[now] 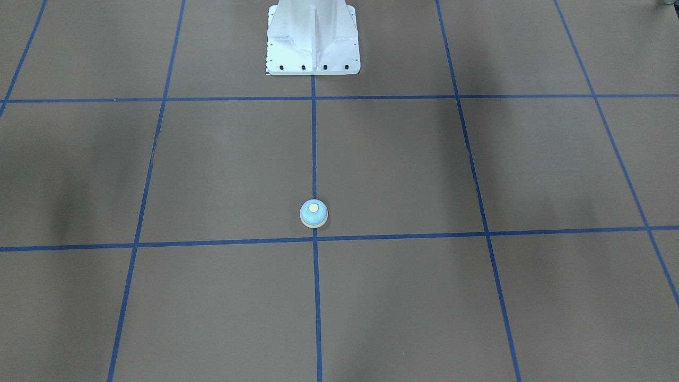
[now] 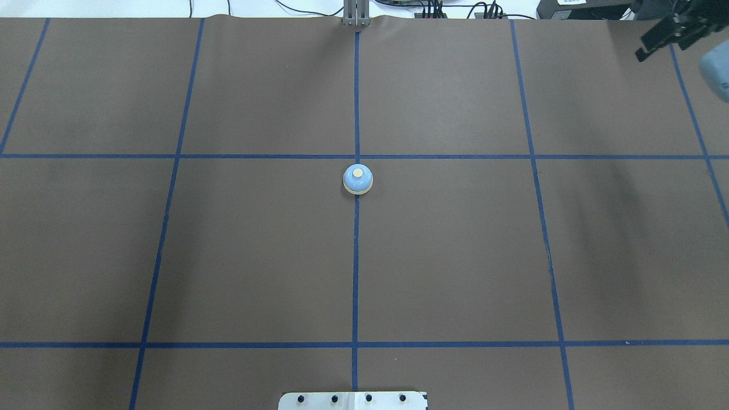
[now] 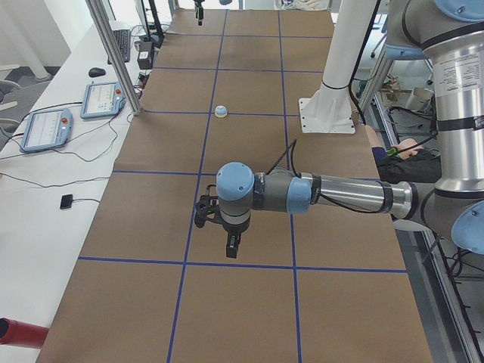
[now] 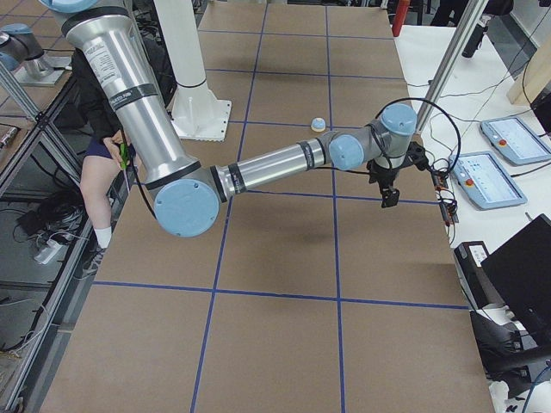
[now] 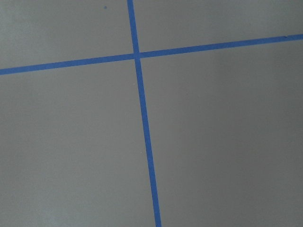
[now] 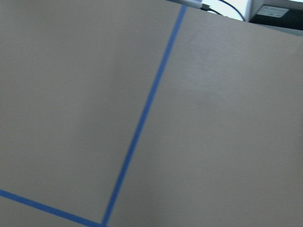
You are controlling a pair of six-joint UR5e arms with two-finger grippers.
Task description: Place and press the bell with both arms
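The left gripper [image 3: 232, 246] hangs well to the left of the pedestal [image 3: 330, 106], and the right gripper [image 4: 389, 196] hangs well to its right. I cannot tell how wide either is set. The bell [image 2: 357, 179] stands upright straight out from the pedestal, apart from both grippers. It is probably light and rigid with a slippery dome, so grip low across the base ring.

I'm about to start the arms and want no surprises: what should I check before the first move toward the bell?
1. Is the bell upright, button on top: ok.
2. Is the bell untouched by either arm: ok.
3. Is the left gripper open: cannot tell.
4. Is the right gripper open: cannot tell.
5. Is the bell in either wrist view: not ok, both show only the table.
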